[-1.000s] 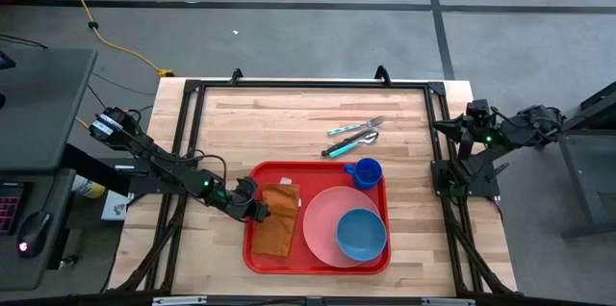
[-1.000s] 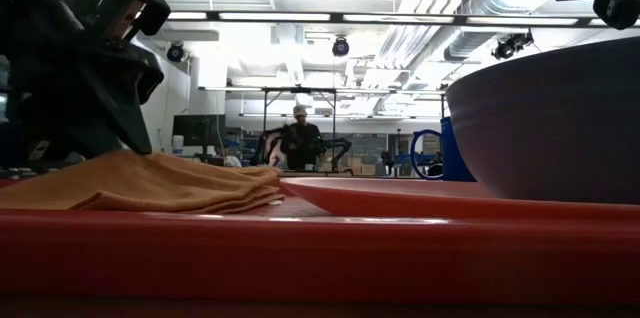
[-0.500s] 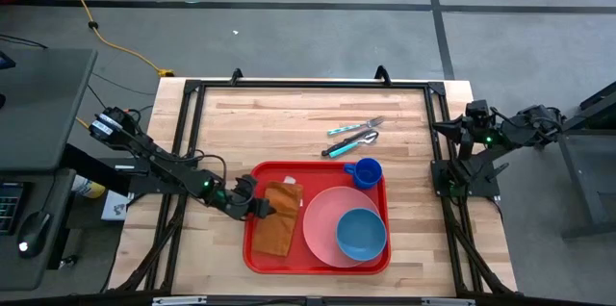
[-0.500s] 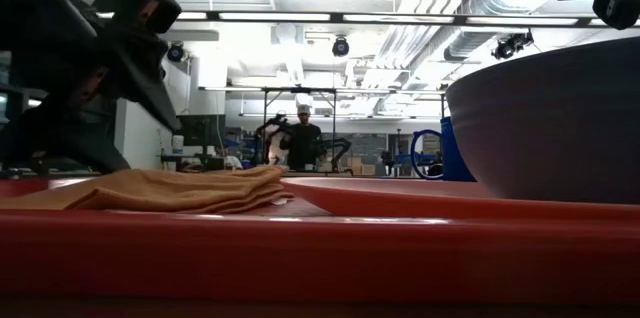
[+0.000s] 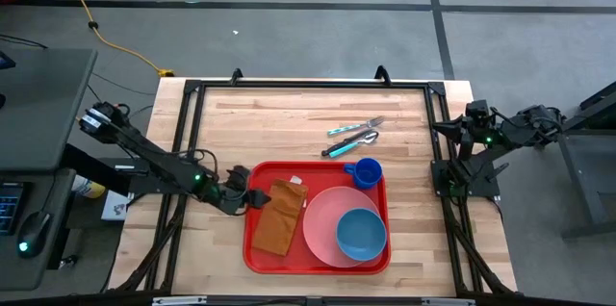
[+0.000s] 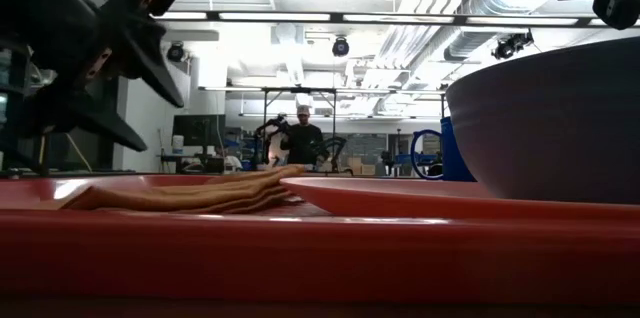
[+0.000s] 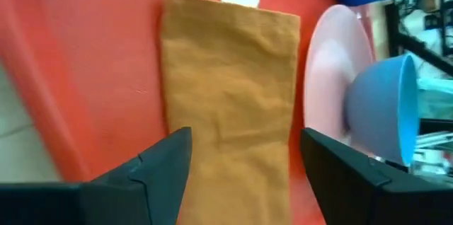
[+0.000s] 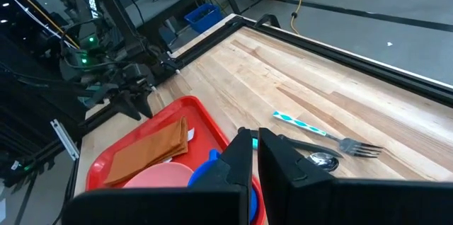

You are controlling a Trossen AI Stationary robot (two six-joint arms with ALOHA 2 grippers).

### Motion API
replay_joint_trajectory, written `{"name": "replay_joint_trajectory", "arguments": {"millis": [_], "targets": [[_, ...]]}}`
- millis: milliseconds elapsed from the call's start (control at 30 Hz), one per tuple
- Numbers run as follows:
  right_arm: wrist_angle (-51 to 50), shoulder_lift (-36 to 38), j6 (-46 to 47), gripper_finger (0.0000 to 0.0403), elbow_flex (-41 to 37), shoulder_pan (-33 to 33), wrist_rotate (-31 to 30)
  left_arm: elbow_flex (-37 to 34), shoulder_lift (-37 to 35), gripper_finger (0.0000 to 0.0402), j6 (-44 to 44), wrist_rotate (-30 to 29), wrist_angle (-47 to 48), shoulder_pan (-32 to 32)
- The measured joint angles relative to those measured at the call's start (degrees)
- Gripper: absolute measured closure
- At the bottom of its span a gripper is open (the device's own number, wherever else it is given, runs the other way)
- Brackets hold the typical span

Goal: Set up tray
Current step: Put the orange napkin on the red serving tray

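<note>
While the left gripper [image 5: 252, 198] is held wide open at the left rim of the tray [image 5: 318, 265], nothing is gripped; the tray is set on the worktop [image 5: 289, 118], and the right gripper [image 5: 439, 127] is kept shut at the right edge.

No text to call here: nothing readable shows on anything on the table, and no label, brand, number or sign can be made out in any view. The room behind the table gives no legible signs either.
</note>
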State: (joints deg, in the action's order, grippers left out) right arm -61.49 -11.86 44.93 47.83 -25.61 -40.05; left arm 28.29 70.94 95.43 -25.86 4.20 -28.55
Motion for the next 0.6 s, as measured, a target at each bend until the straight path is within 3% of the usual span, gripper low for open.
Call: {"name": "replay_joint_trajectory", "arguments": {"millis": [367,467,600], "targets": [[0.04,0.00,0.10,0.0402,0.00,0.02,0.15,9.17,-0.37,0.0181,-31.20,10.51,16.06,11.64],[0.04,0.00,0.50,0.0401,0.00,0.00,0.17,12.14,-0.37,0.0202,-42.69,12.10,21.73,15.11],[0.07,0.00,0.55,0.0402,0.00,0.00,0.17,14.09,0.14,0.0231,-58.03,16.48,22.45,19.55]]}}
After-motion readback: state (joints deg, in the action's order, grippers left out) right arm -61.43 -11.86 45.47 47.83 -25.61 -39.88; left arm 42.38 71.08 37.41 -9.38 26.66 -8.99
